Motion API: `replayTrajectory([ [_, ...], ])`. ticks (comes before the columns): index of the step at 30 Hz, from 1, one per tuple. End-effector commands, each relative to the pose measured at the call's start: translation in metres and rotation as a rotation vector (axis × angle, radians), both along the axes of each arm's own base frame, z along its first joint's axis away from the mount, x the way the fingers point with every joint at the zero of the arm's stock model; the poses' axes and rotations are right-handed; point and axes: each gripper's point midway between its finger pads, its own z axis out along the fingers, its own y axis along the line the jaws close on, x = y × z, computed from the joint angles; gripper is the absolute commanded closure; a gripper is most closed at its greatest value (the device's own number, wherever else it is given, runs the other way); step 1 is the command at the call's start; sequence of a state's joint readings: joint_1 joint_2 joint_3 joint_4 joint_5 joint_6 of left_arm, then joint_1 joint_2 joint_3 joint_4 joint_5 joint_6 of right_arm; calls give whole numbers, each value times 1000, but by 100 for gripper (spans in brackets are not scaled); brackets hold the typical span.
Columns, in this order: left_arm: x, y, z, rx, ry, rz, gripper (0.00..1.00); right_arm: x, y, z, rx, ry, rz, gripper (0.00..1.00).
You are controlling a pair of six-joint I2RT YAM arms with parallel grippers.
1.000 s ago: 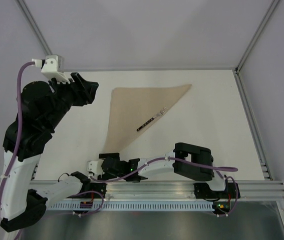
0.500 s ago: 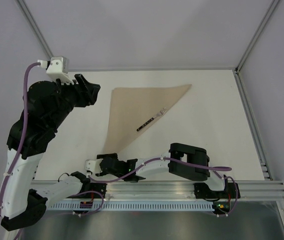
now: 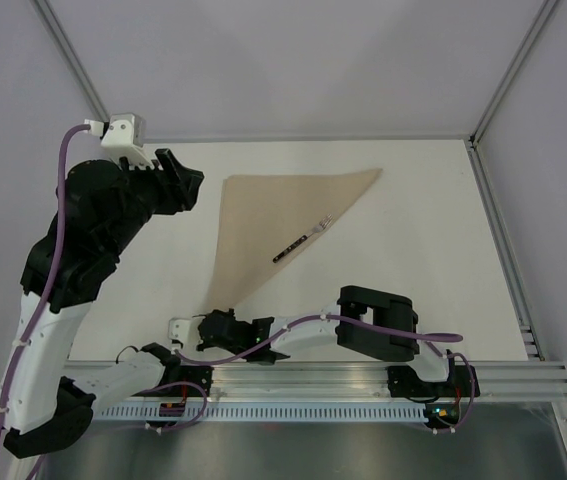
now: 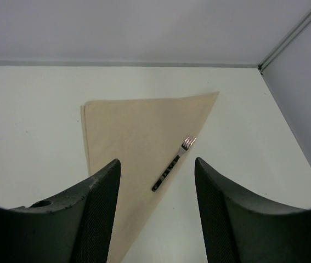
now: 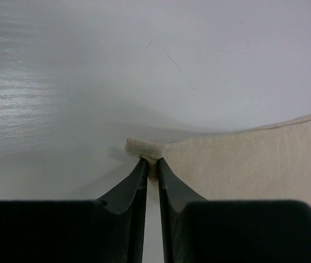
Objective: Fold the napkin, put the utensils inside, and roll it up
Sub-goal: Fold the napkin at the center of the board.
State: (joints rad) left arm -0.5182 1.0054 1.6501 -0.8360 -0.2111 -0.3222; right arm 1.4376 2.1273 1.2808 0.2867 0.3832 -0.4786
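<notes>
One white table (image 3: 423, 250), pale walls (image 3: 283, 60) | left end effector (image 4: 156, 162) wide apart, empty | right end effector (image 5: 151, 165) pinching napkin (image 5: 243, 164) corner

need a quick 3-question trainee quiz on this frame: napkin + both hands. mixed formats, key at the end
1. True or false: the napkin lies spread out as a full square.
2. What is the right hand shut on? A) a spoon handle B) the napkin's near corner C) nothing
3. Fill in: the left hand, raised at the far left, is ___ and holds nothing.
Key: 1 false, it is folded into a triangle; 2 B; 3 open.
</notes>
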Motion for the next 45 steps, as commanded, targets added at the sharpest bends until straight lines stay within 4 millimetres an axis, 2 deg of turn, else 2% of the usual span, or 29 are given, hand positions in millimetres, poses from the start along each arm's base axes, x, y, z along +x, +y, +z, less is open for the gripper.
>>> replayTrajectory([
  [1, 4, 0, 0, 12, -4, 9, 39, 4, 13, 37, 84, -10, -23, 82],
  [8, 8, -3, -1, 13, -2, 1, 39, 16, 9, 62, 112, 19, -64, 87],
  [14, 12, -9, -3, 16, 5, -13, 39, 44, -3, 80, 146, 88, -143, 91],
  [20, 18, -14, -7, 21, 18, -25, 39, 79, -25, 86, 169, 153, -247, 98],
  [22, 22, -18, -9, 23, 24, -34, 39, 103, -44, 85, 167, 180, -310, 100],
  [23, 23, -19, -10, 26, 26, -35, 39, 102, -45, 85, 169, 189, -313, 100],
  [24, 24, -20, -11, 26, 28, -41, 39, 116, -56, 83, 168, 200, -342, 99],
  [26, 29, -24, -14, 29, 37, -45, 39, 131, -70, 86, 180, 216, -388, 100],
  [27, 30, -27, -16, 30, 42, -54, 39, 146, -83, 83, 180, 221, -425, 100],
  [34, 46, -45, -29, 27, 70, -95, 40, 197, -150, 81, 188, 260, -580, 100],
  [35, 47, -48, -30, 25, 74, -106, 40, 208, -164, 79, 191, 261, -616, 100],
  [40, 57, -59, -42, 27, 104, -130, 40, 235, -200, 75, 210, 286, -709, 100],
  [45, 64, -69, -55, 27, 130, -157, 41, 257, -235, 60, 205, 309, -796, 100],
])
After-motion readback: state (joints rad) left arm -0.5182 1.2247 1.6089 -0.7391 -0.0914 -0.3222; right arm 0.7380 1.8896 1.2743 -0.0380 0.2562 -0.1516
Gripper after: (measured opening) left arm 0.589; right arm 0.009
